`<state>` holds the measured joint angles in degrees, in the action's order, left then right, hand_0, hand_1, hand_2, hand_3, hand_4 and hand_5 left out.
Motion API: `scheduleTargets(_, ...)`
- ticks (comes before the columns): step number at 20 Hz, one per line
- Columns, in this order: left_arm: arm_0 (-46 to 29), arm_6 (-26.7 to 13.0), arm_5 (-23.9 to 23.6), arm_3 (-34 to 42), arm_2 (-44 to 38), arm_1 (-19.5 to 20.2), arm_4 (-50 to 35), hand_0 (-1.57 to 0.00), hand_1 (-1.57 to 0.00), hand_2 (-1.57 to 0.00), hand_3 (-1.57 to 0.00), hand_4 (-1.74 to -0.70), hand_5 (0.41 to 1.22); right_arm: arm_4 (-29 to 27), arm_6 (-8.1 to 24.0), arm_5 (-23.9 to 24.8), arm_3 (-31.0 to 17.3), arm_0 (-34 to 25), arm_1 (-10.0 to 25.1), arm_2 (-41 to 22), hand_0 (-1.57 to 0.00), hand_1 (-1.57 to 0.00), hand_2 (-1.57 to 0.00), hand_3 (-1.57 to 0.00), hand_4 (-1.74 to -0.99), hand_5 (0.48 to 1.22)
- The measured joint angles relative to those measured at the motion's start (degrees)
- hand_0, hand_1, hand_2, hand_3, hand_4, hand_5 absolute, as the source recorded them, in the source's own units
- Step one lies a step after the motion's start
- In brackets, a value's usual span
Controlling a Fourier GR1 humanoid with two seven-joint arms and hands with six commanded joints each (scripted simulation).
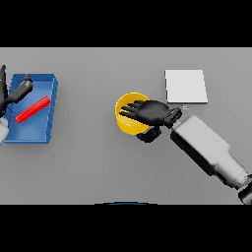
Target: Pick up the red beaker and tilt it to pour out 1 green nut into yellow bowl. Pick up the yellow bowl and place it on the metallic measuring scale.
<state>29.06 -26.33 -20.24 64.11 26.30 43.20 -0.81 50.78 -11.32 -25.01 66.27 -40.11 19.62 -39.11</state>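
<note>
The right hand (150, 112) lies over the yellow bowl (129, 124), which stands near the middle of the grey worktop (98, 167). Its fingers reach straight across the bowl's opening and its thumb curls down against the bowl's near outer wall, but it has not yet closed on the rim. The metallic measuring scale (186, 86) is a pale square plate just beyond and to the right of the bowl, apart from it. At the far left a red beaker (33, 109) lies tilted inside a blue tray (47, 133). The left hand (18, 92) is at the tray's far left corner; I cannot tell if it is open or closed.
</note>
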Motion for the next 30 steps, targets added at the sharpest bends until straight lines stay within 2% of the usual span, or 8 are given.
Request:
scheduleTargets(6,-0.1,0.9,0.7,-0.8,-0.6,0.2,-0.8,0.0,0.0,0.0,0.0,-0.75,0.699,-0.1,-1.6,-2.4,-4.7,-2.8,-0.5,-0.7,0.0,0.0,0.0,-0.01,-1.276,0.744)
scheduleTargets(11,0.0,1.2,0.5,-1.2,-0.7,0.0,-0.7,0.0,0.0,0.0,0.0,-0.75,0.701,-0.5,1.4,-4.0,-7.1,-2.5,-2.4,-0.6,-0.03,-0.04,-0.07,-0.14,-1.302,0.805)
scheduleTargets(12,0.3,1.0,0.7,-1.3,-0.6,0.0,-0.6,0.0,0.0,0.0,0.0,-0.75,0.701,-0.9,2.1,-4.8,-7.0,-2.5,-2.6,-0.4,-0.16,-0.14,-0.15,-0.18,-1.321,0.839)
scheduleTargets(15,-0.2,0.9,0.1,-0.9,-0.4,-0.1,-0.4,0.0,0.0,0.0,0.0,-0.76,0.704,-1.2,0.4,-5.4,-5.9,-2.1,-1.8,-0.7,-0.85,-0.84,-0.81,-0.4,-1.463,1.025)
scheduleTargets(18,-0.1,0.9,-0.4,-0.8,-0.2,-0.1,0.1,0.0,0.0,0.0,0.0,-0.75,0.7,-2.1,0.4,-7.5,-6.0,-2.6,-2.0,-0.5,-1.2,-1.19,-1.13,-0.87,-1.594,1.121)
scheduleTargets(21,0.2,0.5,0.5,-1.0,-0.3,0.5,-0.1,0.0,0.0,0.0,0.0,-0.75,0.692,-2.5,1.2,-8.0,-5.1,-2.4,-1.6,-0.9,-1.38,-1.38,-1.23,-1.21,-1.666,1.17)
scheduleTargets(24,0.4,0.7,1.1,-0.9,0.0,0.5,0.0,0.0,0.0,0.0,0.0,-0.74,0.689,-3.1,1.8,-7.7,-4.5,-2.2,-1.3,-1.1,-1.47,-1.47,-1.28,-1.37,-1.702,1.195)
scheduleTargets(30,1.0,0.9,0.7,-1.9,0.1,0.0,0.4,0.0,0.0,0.0,0.0,-0.73,0.69,-4.4,0.5,-7.6,-2.6,-2.3,0.3,-0.7,-1.55,-1.55,-1.36,-1.34,-1.731,1.214)
